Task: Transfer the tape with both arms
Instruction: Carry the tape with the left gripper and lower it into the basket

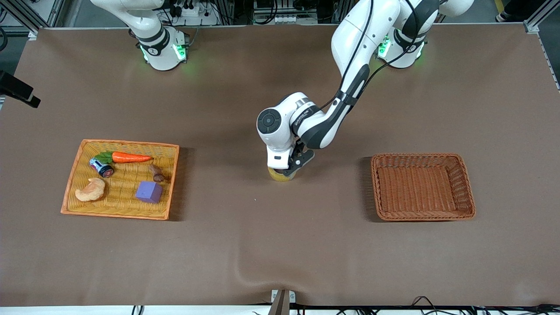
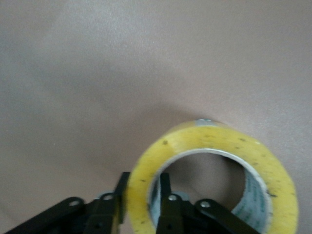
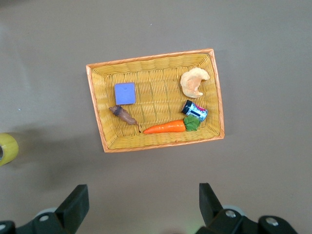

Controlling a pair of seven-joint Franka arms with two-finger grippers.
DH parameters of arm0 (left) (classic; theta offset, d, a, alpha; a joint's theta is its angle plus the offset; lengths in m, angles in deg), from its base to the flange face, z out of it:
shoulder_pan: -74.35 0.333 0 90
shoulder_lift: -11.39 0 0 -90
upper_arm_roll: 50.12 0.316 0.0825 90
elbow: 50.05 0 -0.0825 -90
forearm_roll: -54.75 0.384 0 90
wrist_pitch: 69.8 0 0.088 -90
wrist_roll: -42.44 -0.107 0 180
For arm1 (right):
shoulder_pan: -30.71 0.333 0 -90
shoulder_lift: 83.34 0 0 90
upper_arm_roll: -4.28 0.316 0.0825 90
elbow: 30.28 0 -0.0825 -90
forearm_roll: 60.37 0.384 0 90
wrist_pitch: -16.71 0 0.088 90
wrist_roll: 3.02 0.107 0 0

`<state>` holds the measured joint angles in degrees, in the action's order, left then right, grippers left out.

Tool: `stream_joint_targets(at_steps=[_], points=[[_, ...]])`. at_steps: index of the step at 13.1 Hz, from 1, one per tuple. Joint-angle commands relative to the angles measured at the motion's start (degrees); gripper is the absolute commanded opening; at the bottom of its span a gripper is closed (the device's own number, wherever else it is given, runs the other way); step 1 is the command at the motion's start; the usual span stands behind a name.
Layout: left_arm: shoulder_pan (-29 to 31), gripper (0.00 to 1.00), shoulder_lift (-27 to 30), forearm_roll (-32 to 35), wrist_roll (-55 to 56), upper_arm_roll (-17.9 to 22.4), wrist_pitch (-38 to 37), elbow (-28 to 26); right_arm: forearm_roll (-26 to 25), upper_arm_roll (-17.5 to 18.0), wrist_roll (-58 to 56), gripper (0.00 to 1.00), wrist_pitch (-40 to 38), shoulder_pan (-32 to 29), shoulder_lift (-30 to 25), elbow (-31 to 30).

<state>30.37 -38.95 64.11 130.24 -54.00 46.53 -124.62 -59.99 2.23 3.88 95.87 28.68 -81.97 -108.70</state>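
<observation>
The tape (image 1: 281, 176), a yellow roll with a grey-white core, is at the middle of the table, between the tray and the brown basket. My left gripper (image 1: 290, 169) reaches down onto it. In the left wrist view the left gripper (image 2: 144, 176) is shut on the wall of the tape (image 2: 219, 140), with one finger outside the ring and one inside. I cannot tell whether the roll touches the table. My right gripper (image 3: 143, 192) is open and empty, high over the table beside the tray. The tape (image 3: 7, 148) shows at the edge of that view.
An orange wicker tray (image 1: 127, 143) toward the right arm's end holds a carrot (image 1: 130, 157), a purple cube (image 1: 149, 192), a croissant (image 1: 91, 190), a small can (image 1: 101, 167) and a brown piece (image 1: 156, 173). A brown wicker basket (image 1: 422, 156) stands toward the left arm's end.
</observation>
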Motion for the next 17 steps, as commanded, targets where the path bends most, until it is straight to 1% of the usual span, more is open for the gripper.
stream_joint_targets(at_steps=[1,3,6,9,10,13,15,16,17], points=[[-0.23,0.0,2.86,1.45,1.58,0.89,-1.19,0.39,0.68,0.65,0.12,1.0,-0.24,-2.62,2.31,0.38],[-0.22,0.0,6.63,1.36,1.58,3.25,-1.63,0.39,0.68,0.64,0.12,1.0,0.29,-2.9,2.76,-0.95],[-0.05,0.0,13.05,1.36,1.49,5.8,-6.63,0.39,0.77,0.82,-0.4,1.0,0.21,-2.98,2.85,-1.12],[2.49,0.0,17.45,1.01,1.41,10.28,-10.15,0.39,0.77,0.82,-3.48,1.0,1.17,-2.72,3.29,-1.47],[4.5,0.0,18.59,0.92,1.49,10.99,-11.29,0.39,0.77,0.82,-3.48,1.0,1.95,-2.72,3.29,-1.91],[14.16,0.0,20.19,1.01,1.49,11.09,-16.56,0.3,0.68,1.0,-3.57,1.0,3.54,-2.2,3.29,-2.18],[20.05,0.0,20.19,1.09,1.58,11.0,-19.99,0.13,0.59,1.0,-4.53,1.0,4.34,-1.93,3.29,-2.26],[22.17,0.0,19.84,1.1,1.58,10.91,-20.01,-0.22,0.51,1.0,-7.41,1.0,4.07,-1.93,3.2,-2.61],[23.32,0.0,18.53,1.18,0.71,10.91,-20.01,-0.57,0.51,1.0,-7.96,1.0,3.9,-1.93,3.12,-2.97]])
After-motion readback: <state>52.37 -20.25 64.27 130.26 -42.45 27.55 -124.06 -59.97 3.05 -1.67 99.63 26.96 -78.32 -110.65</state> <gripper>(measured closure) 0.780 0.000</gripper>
